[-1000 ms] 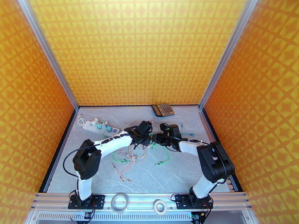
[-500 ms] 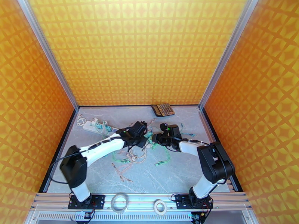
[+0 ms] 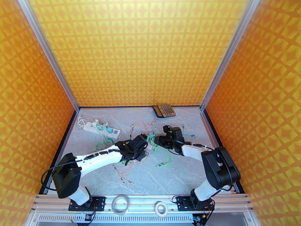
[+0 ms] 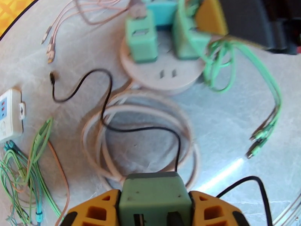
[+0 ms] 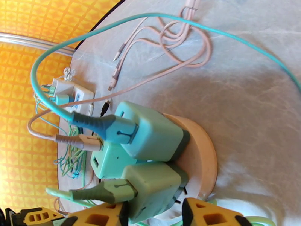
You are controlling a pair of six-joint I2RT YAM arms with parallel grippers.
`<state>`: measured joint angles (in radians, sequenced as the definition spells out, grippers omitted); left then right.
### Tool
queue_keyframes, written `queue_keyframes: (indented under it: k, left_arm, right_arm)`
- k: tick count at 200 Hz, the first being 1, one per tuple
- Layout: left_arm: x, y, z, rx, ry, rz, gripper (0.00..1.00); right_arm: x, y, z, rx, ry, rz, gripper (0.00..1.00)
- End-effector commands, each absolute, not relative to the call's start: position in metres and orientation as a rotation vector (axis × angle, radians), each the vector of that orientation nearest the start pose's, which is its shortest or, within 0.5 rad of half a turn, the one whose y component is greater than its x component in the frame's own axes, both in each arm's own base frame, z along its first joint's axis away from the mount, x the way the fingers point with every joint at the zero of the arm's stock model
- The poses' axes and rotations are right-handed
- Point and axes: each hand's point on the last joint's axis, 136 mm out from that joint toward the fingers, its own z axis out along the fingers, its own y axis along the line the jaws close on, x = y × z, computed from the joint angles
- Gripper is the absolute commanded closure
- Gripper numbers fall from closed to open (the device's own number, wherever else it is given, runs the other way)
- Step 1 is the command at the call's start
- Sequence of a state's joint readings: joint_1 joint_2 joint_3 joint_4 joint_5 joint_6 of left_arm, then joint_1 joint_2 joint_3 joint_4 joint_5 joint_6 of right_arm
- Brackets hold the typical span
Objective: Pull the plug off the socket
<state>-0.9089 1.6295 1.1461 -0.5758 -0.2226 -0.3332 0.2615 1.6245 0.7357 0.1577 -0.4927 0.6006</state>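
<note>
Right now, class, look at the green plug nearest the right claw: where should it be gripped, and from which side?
Grip the green plug by its boxy body, across the flat side faces, approaching from where the right claw sits. Its cable leaves the outer end and other plugs crowd the far side of the round socket.

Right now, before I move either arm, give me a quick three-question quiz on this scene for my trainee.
1. True or false: the left gripper holds a green plug clear of the round socket.
2. How many plugs sit in the round socket, going by the right wrist view?
3. The cable running from the held green plug is: A black, B pink, C teal.

Key: 1 true; 2 three; 3 A.
</note>
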Motion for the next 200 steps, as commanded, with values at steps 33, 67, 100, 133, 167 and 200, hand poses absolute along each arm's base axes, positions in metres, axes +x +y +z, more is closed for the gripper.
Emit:
queue_keyframes:
  k: [33, 67, 100, 133, 167, 200]
  left_arm:
    - [0.347, -0.275, 0.15, 0.503, 2.408, -0.121, 0.87]
    - [0.403, -0.266, 0.168, 0.434, 2.381, -0.113, 0.88]
    - [0.464, -0.236, 0.179, 0.338, 2.369, -0.073, 0.88]
    - [0.49, -0.227, 0.156, 0.343, 2.423, -0.035, 0.88]
    - [0.475, -0.24, 0.119, 0.332, 2.503, -0.162, 0.87]
    - [0.459, -0.253, 0.09, 0.322, 2.554, -0.273, 0.84]
  right_arm:
    - [0.349, 0.163, 0.03, 0.256, 2.567, 0.862, 0.57]
    - [0.349, 0.16, 0.03, 0.256, 2.577, 0.834, 0.57]
    - [0.348, 0.16, 0.03, 0.254, 2.577, 0.835, 0.57]
    - [0.348, 0.16, 0.03, 0.255, 2.578, 0.834, 0.57]
    - [0.349, 0.161, 0.03, 0.258, 2.578, 0.839, 0.57]
    - [0.349, 0.162, 0.029, 0.261, 2.581, 0.847, 0.57]
